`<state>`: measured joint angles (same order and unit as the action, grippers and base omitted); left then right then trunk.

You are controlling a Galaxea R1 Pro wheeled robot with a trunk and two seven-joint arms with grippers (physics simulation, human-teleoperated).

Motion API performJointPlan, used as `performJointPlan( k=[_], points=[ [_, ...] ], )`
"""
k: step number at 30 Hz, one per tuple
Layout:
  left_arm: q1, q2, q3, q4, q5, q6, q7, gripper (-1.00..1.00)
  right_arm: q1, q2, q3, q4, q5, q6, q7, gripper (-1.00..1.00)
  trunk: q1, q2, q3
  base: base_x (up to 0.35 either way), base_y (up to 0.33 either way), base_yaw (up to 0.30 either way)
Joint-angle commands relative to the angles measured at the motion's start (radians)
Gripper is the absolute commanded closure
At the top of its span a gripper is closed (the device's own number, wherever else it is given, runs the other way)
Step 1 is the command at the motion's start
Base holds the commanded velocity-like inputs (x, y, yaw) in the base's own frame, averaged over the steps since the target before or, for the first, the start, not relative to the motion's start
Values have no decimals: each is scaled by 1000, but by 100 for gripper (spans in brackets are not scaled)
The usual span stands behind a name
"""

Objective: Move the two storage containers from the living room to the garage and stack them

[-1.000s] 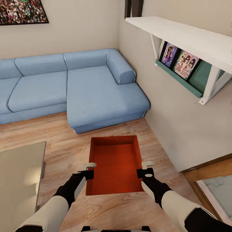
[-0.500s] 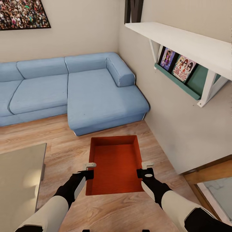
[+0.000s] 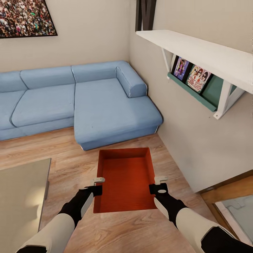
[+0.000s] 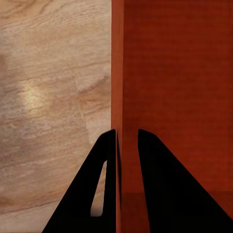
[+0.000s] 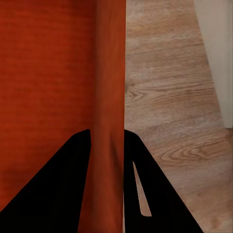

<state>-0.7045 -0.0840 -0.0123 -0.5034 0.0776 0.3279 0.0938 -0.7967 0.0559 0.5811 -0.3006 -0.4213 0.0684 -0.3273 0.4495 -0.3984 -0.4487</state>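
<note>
Here the orange-red storage container (image 3: 125, 180) is carried low and centred in front of the robot, held by both arms above the light wood plank floor (image 3: 70, 154) of the living room. Its open top faces up, showing the finely ribbed inner base. The left gripper (image 3: 98, 186) is pinched on the container's left wall near the near corner, at about 8 o'clock of the bin; in the left wrist view its two dark fingers (image 4: 160, 189) straddle that thin wall (image 4: 118, 73), one outside over the planks and one inside over the ribbed base. The right gripper (image 3: 159, 185) grips the right wall likewise, at about 4 o'clock of the bin; in the right wrist view its fingers (image 5: 63, 184) sit either side of the wall (image 5: 109, 73), pressed against it.

At 12 o'clock beyond the container stands the blue corner sofa (image 3: 88, 102), its chaise end near the bin's far edge but apart from it. At 10 o'clock on the beige wall hangs a framed crowd picture (image 3: 24, 17). At 2 o'clock a white wall shelf (image 3: 196, 52) carries a teal rack of magazines (image 3: 195, 77) beneath it. A pale table top (image 3: 21, 196) lies at 8 o'clock, and a glass panel (image 3: 239, 211) shows at 4 o'clock.
</note>
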Motion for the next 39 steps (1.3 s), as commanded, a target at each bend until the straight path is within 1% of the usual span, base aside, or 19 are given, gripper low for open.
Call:
performJointPlan(
  k=[1, 29, 33, 39],
  points=[
    [0, -1, -2, -1, -4, 6, 12, 100, -1, 4, 0, -12, 4, 7, -7, 100, 1, -2, 0, 0, 0, 0],
    [0, 0, -7, -6, -4, 5, 12, 100, -1, 4, 0, -12, 4, 7, -6, 100, 1, -2, 45, 0, 0, 0],
    [0, 0, -3, -6, -4, 6, 12, 100, -1, 4, 0, -12, 4, 7, -6, 100, 1, -2, 52, 0, 0, 0],
    [0, 0, -10, -6, -4, 5, 11, 100, -1, 4, 0, -12, 4, 7, -6, 100, 1, -2, 61, 0, 0, 0]
  ],
)
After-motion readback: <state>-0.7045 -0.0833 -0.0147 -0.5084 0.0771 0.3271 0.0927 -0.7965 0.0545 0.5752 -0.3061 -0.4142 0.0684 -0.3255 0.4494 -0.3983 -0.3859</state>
